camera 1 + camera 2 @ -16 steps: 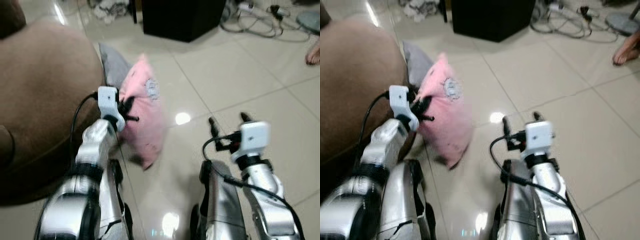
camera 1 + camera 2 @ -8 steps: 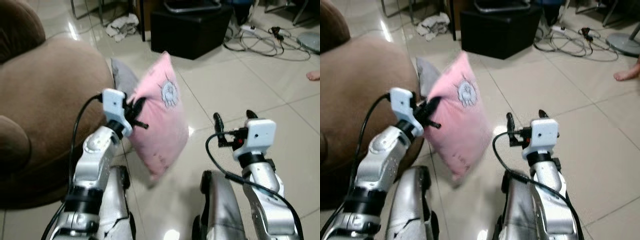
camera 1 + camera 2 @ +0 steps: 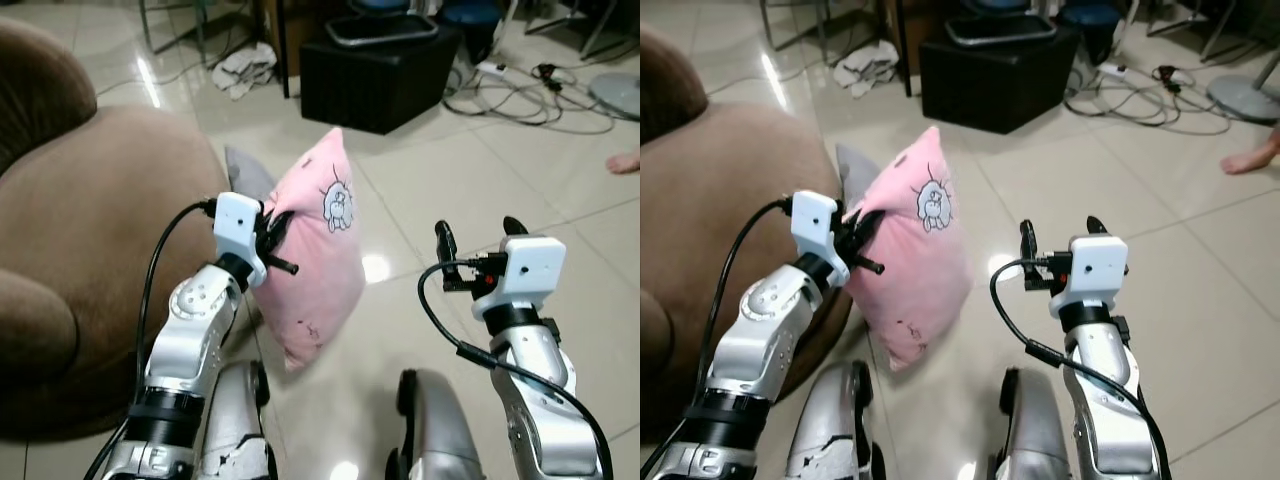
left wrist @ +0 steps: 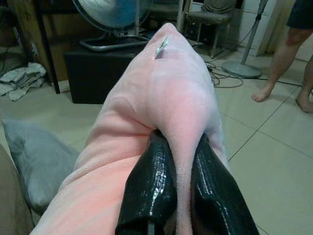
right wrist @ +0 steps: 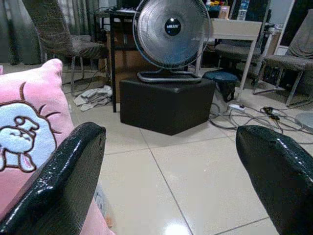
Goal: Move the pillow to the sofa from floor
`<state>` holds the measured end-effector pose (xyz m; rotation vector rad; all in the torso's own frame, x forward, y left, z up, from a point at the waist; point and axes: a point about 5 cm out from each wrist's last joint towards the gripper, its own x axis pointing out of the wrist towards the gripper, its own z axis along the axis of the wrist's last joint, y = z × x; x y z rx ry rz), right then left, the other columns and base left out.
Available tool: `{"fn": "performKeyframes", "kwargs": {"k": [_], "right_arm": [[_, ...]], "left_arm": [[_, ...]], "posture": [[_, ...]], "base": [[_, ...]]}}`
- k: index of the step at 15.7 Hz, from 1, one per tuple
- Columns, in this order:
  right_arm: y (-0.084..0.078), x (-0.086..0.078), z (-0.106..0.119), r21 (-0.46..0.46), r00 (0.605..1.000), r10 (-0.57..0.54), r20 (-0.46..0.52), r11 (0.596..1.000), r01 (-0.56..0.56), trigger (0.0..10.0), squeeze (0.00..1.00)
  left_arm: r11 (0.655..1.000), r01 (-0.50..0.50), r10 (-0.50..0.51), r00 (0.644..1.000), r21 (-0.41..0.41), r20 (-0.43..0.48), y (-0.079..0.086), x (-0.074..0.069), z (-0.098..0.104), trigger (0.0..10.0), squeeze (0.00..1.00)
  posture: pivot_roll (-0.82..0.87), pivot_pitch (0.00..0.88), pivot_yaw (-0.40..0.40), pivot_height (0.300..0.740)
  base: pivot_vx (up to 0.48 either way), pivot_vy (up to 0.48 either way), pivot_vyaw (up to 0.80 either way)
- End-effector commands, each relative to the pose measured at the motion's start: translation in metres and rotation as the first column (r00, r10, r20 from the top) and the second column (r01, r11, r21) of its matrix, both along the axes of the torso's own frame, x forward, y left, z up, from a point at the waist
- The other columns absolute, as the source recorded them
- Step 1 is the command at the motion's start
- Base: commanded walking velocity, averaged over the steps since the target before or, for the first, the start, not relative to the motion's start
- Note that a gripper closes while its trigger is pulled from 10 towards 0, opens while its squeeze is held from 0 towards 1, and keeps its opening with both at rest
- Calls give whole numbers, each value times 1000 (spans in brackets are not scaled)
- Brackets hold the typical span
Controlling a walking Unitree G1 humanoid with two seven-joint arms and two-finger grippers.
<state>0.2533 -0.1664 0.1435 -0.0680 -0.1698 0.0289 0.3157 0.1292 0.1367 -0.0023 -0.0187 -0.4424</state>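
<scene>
A: Pillow (image 3: pixel 315 270), pink with a printed cartoon patch, hangs clear of the tiled floor (image 3: pixel 520 150), pinched along one edge by the left gripper (image 3: pixel 272 240). It lies just beside the brown sofa (image 3: pixel 90 240), not yet over the seat.

B: Grip quality?

A: In the left wrist view both black fingers (image 4: pixel 151 191) are closed on a narrow fold of fabric. The hold looks shallow, though how much fabric lies between the fingers is hidden.

B: Right gripper (image 3: pixel 1058 235)?

A: Spread wide, holding nothing, raised near the pillow's free side.

B: Best execution of the carry?

A: Swing the left arm toward the seat slowly, so the hanging bulk does not tug the fold loose. Clear the sofa's rounded edge and the grey cushion (image 3: pixel 248 170) behind before releasing over the seat.
</scene>
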Motion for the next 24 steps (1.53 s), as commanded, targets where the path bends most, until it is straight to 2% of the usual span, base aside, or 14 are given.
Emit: {"fn": "performKeyframes", "kwargs": {"k": [1,12,17,19,20,24], "right_arm": [[0,1,0,-1,1000,4,-12,1000,-4,10000,0],[-1,3,0,2,1000,12,-26,1000,-12,10000,0],[3,6,-9,-21,997,27,-78,999,-29,10000,0],[9,6,-13,-81,993,68,-101,994,-76,10000,0],[10,6,-13,-81,992,70,-102,994,-78,10000,0],[12,6,-13,-83,991,86,-101,992,-95,10000,0]], "left_arm": [[1000,-1,0,998,7,59,0,0,13,10000,0],[999,-30,28,996,16,88,-3,7,22,10000,0],[1000,-9,7,993,14,120,-7,9,28,10000,0],[1000,-4,2,992,21,130,-11,13,32,10000,0],[1000,-3,0,991,26,131,-12,14,32,10000,0],[999,-8,1,991,49,132,-11,16,32,10000,0]], "posture": [[0,31,6,645],[-4,26,7,740],[-2,22,6,740],[-3,19,11,740],[-3,19,12,740],[-2,18,13,740]], "base": [[0,0,0],[0,0,0],[0,0,0],[141,0,0],[289,0,0],[343,0,800]]}}
